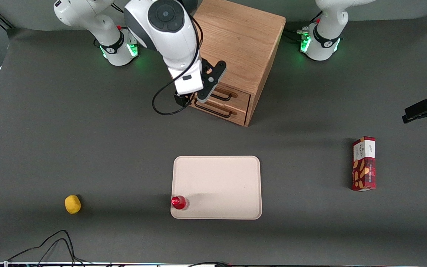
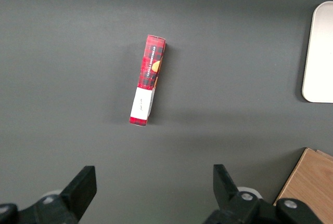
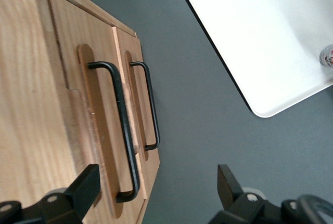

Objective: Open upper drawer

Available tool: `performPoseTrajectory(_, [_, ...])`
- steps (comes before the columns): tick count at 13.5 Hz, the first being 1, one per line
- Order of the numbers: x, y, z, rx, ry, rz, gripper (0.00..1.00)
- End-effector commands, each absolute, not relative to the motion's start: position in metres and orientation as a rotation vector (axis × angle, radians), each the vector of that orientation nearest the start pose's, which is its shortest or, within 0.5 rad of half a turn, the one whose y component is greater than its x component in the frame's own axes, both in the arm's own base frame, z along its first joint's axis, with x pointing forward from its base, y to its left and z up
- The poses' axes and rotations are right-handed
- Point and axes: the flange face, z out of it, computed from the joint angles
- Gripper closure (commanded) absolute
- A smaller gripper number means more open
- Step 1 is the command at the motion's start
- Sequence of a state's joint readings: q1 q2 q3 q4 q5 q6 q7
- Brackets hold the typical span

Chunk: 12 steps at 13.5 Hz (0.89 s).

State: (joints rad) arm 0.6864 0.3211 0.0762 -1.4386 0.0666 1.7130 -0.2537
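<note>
Approaching the handle: the claw (image 1: 198,97) hovers with fingers spread, grasping nothing, just in front of the oak cabinet (image 1: 241,44) on the counter (image 1: 87,148). The upper drawer (image 3: 78,104) appears closed. Next, the fingers probably must straddle its black handle (image 3: 120,125), clench, then pull outward.

White arm (image 1: 169,29), black claw (image 1: 201,97), looped cable (image 1: 161,100)

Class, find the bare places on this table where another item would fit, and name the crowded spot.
Bare mat lies between the lemon and the tray, and between the tray and the cookie box. Most of the tray is free; only the red-capped bottle stands in its corner. It is crowded at the upper drawer, where the open gripper hangs before its handle.
</note>
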Motion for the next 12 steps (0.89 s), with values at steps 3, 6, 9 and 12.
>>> performPoseTrajectory(3, [0.476,0.457,0.481,-2.628,-1.554,0.119,0.0])
performPoseTrajectory(6, [0.483,0.453,0.465,-2.585,-1.619,0.154,0.0])
performPoseTrajectory(9, [0.49,0.452,0.455,-2.529,-1.63,0.157,0.0])
performPoseTrajectory(12, [0.492,0.46,0.446,-2.517,-1.629,0.12,0.0])
